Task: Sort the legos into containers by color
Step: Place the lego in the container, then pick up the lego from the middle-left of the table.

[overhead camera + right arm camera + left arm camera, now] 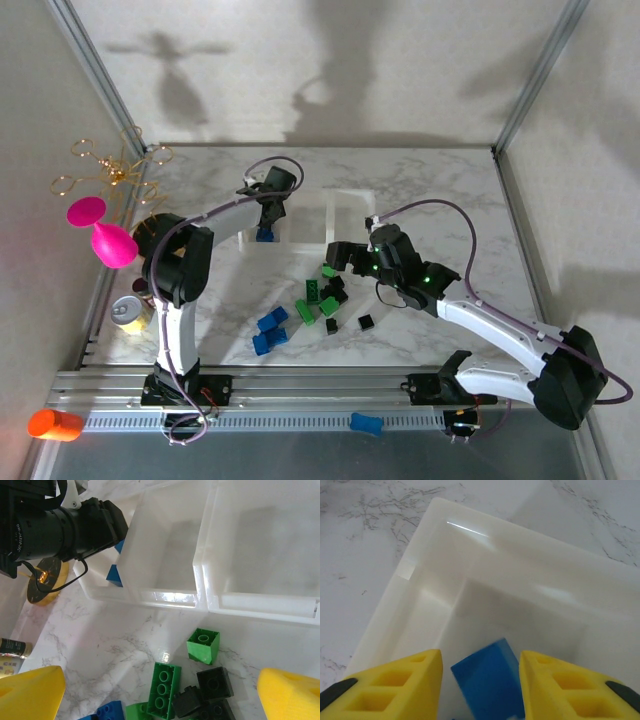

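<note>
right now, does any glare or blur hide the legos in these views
Top external: even light, arm shadows on the back wall, legos sharp. Left wrist: glare streak on the containers' rim, blue lego clear. Right wrist: glare on their near wall, yellow fingers soft.

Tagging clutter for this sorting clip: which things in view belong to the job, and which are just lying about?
Job: blue legos; green legos; black legos; blue brick already binned; containers.
Lying about: pink goblet; orange cylinder; can; gold wire ornament; rounded blue piece; gold dish.
</note>
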Action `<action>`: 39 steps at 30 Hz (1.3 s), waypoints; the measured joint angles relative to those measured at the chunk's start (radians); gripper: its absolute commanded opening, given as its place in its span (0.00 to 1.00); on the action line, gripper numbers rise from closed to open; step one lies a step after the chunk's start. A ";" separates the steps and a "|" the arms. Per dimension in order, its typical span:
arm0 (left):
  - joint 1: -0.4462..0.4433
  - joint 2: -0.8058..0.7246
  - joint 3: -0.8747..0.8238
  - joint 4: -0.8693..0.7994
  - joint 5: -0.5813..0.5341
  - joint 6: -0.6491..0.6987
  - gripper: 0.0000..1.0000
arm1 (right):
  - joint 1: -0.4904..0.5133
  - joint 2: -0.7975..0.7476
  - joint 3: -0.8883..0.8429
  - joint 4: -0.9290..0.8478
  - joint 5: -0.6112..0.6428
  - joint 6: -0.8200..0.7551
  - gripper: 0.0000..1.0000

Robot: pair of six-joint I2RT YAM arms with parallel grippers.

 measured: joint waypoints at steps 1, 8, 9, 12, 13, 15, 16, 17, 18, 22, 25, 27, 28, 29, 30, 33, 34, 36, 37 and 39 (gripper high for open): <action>0.000 -0.001 0.000 0.002 0.000 0.000 0.47 | 0.000 0.000 0.000 0.000 0.000 -0.002 0.99; -0.001 -0.063 -0.016 0.002 0.030 0.000 0.46 | -0.001 0.000 0.000 0.008 -0.011 -0.008 0.99; 0.000 -0.085 -0.019 0.001 0.034 0.000 0.45 | -0.001 0.000 0.000 0.009 -0.010 -0.008 0.99; -0.002 -0.149 -0.022 0.002 0.038 0.000 0.45 | -0.001 0.000 0.000 0.011 -0.011 -0.018 0.99; -0.004 -0.175 -0.026 0.001 0.038 0.000 0.45 | -0.001 0.000 0.000 0.012 -0.011 -0.024 0.99; -0.010 -0.225 -0.048 0.011 0.037 0.000 0.45 | -0.001 0.001 -0.001 0.015 -0.012 -0.035 0.99; -0.016 -0.256 -0.068 0.014 0.037 0.000 0.45 | -0.001 0.002 -0.002 0.016 -0.015 -0.041 0.99; -0.023 -0.280 -0.084 0.017 0.037 0.000 0.45 | -0.001 0.005 -0.003 0.017 -0.017 -0.047 0.99; -0.034 -0.309 -0.106 0.019 0.037 -0.001 0.45 | -0.001 0.010 -0.004 0.021 -0.019 -0.054 0.99; -0.100 -0.414 -0.211 0.018 0.029 -0.013 0.46 | -0.002 0.020 -0.034 0.045 -0.042 -0.086 0.99; -0.168 -0.478 -0.290 0.004 0.014 -0.035 0.46 | -0.002 0.020 -0.072 0.053 -0.065 -0.105 0.99; -0.209 -0.520 -0.341 -0.008 0.008 -0.054 0.47 | -0.002 0.020 -0.095 0.054 -0.081 -0.113 0.99; -0.226 -0.542 -0.369 -0.014 0.006 -0.065 0.47 | -0.002 0.020 -0.106 0.058 -0.094 -0.115 0.99; -0.239 -0.563 -0.394 -0.022 0.006 -0.079 0.47 | -0.002 0.019 -0.115 0.061 -0.099 -0.117 0.99; -0.251 -0.589 -0.422 -0.030 0.005 -0.093 0.47 | -0.002 0.019 -0.126 0.063 -0.111 -0.120 0.99; -0.287 -0.659 -0.492 -0.055 0.000 -0.141 0.47 | -0.002 0.015 -0.157 0.073 -0.141 -0.131 0.99; -0.304 -0.679 -0.513 -0.061 -0.002 -0.160 0.47 | 0.001 0.013 -0.167 0.079 -0.150 -0.132 0.99; -0.347 -0.708 -0.550 -0.079 -0.005 -0.195 0.49 | 0.010 0.012 -0.177 0.084 -0.160 -0.137 0.99; -0.370 -0.717 -0.566 -0.087 -0.007 -0.215 0.49 | 0.018 0.012 -0.181 0.089 -0.166 -0.138 0.99; -0.411 -0.732 -0.598 -0.100 -0.007 -0.247 0.50 | 0.037 0.012 -0.190 0.095 -0.172 -0.140 0.99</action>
